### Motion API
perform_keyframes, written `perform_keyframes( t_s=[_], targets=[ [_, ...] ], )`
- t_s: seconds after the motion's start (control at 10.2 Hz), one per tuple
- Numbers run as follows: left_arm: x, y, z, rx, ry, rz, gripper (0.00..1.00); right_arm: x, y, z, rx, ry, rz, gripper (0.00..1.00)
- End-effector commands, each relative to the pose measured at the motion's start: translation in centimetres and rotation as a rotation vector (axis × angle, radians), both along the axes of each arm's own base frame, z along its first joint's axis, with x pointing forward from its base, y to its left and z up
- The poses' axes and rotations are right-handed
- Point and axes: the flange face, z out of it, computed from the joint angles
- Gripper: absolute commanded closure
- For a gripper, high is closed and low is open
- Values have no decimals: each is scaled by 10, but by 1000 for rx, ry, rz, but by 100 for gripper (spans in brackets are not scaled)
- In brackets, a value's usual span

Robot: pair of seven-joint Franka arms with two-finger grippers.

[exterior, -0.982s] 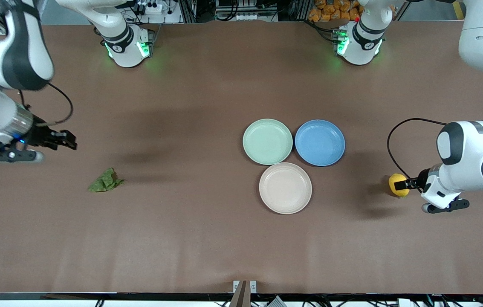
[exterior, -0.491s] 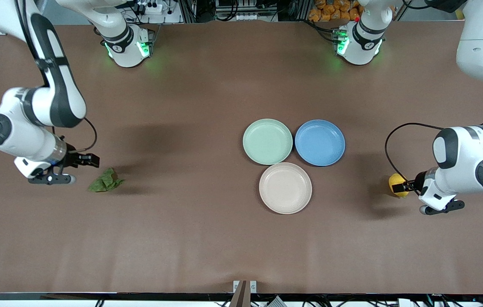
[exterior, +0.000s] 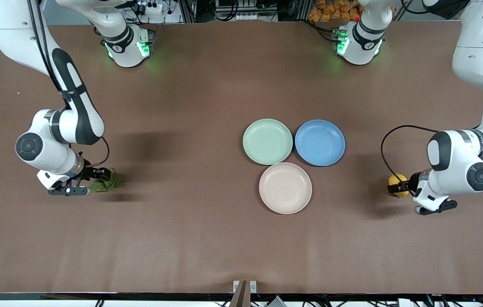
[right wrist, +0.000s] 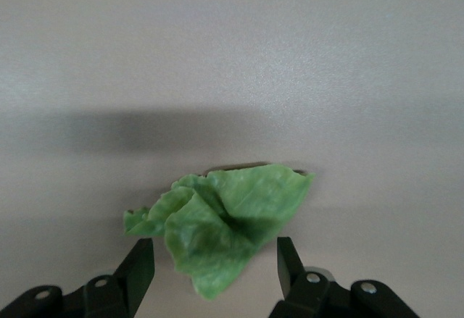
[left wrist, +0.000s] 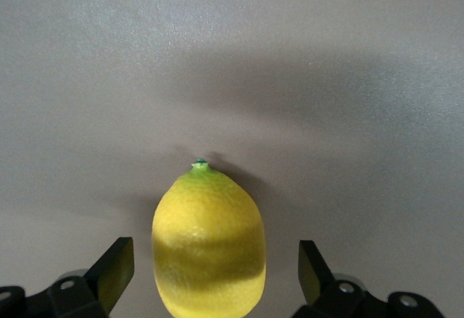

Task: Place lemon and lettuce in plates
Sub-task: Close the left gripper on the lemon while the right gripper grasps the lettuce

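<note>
The yellow lemon [exterior: 398, 184] lies on the table at the left arm's end; in the left wrist view the lemon [left wrist: 209, 244] sits between the open fingers. My left gripper [exterior: 399, 187] is open, low around it, with gaps on both sides. The green lettuce [exterior: 107, 184] lies at the right arm's end; in the right wrist view the lettuce [right wrist: 217, 227] sits between the open fingers. My right gripper [exterior: 98, 175] is open, low at the leaf. The mint plate [exterior: 267, 141] and the beige plate [exterior: 285, 187] sit empty mid-table.
A blue plate [exterior: 319, 142] sits beside the mint plate, toward the left arm's end, touching it. The beige plate is nearer to the front camera than both. Both arm bases stand along the table edge farthest from the front camera.
My right gripper has swung down and toward the lettuce, now open around it. My left gripper has lowered slightly around the lemon. Lemon and lettuce lie where they were.
</note>
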Motion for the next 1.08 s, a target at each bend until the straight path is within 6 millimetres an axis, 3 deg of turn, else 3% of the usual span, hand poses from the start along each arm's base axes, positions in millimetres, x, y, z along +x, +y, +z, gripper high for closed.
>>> perform_keyframes(
  t_s=[0.0, 0.1, 0.29, 0.39, 0.49, 0.59, 0.79, 0.98],
  targets=[
    [0, -5, -9, 20, 0, 18, 0, 4, -3, -23, 4, -23, -8, 23],
    [1, -4, -8, 19, -5, 22, 0, 5, -3, -31, 1, -36, -7, 25],
    [-1, 1, -12, 18, 3, 24, 99, 4, -3, -41, -2, -42, -6, 39],
    [-1, 1, -12, 18, 3, 24, 100, 4, -3, -44, -2, -40, -6, 58],
    [1, -2, -8, 20, -5, 22, 100, 5, -3, -42, -2, -42, -5, 87],
    [4, -2, -2, 21, -17, 26, 100, 6, -3, -40, -1, -39, -3, 100],
    [16, -13, 28, 2, -70, 66, 100, 8, -2, -32, 1, -49, 1, 100],
    [23, -42, 38, 1, -92, 94, 100, 16, 3, -11, 7, -34, 4, 100]
  ],
)
